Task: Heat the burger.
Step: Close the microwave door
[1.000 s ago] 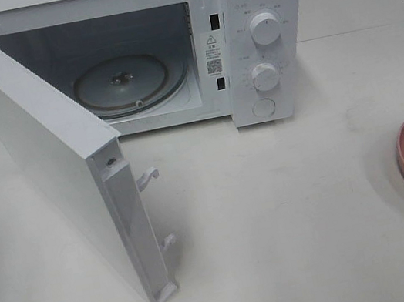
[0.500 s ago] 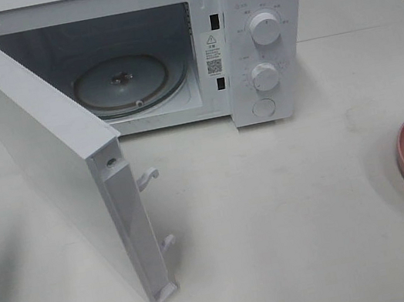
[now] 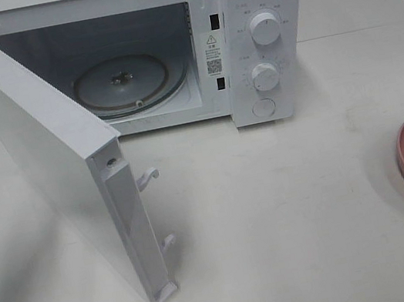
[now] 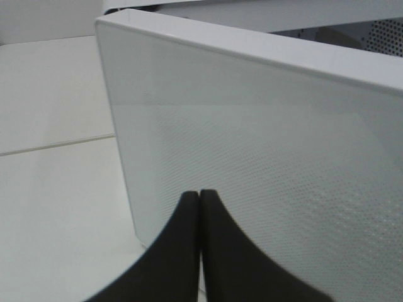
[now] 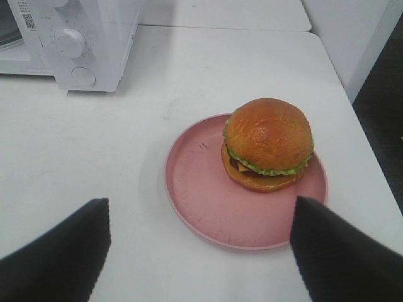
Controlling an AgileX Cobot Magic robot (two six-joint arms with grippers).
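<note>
1. The burger [image 5: 269,143] sits on a round pink plate [image 5: 208,207], toward the plate's far side as the right wrist camera sees it, on the white tabletop [image 3: 290,206].
2. The right claw [image 5: 200,251] is spread wide and holds nothing; its two dark fingers [image 5: 56,258] stand either side of the plate's near edge. It appears to hang above the plate rather than touch it, though the height is hard to judge.
3. The burger lies ahead of the right claw, nearer one finger than the other.
4. The left claw [image 4: 199,200] is pressed together, empty, its tips close before the outer face of the microwave door [image 4: 264,151].
5. The microwave [image 3: 258,0] stands open, its glass turntable [image 3: 121,84] bare, well apart from the plate.
</note>
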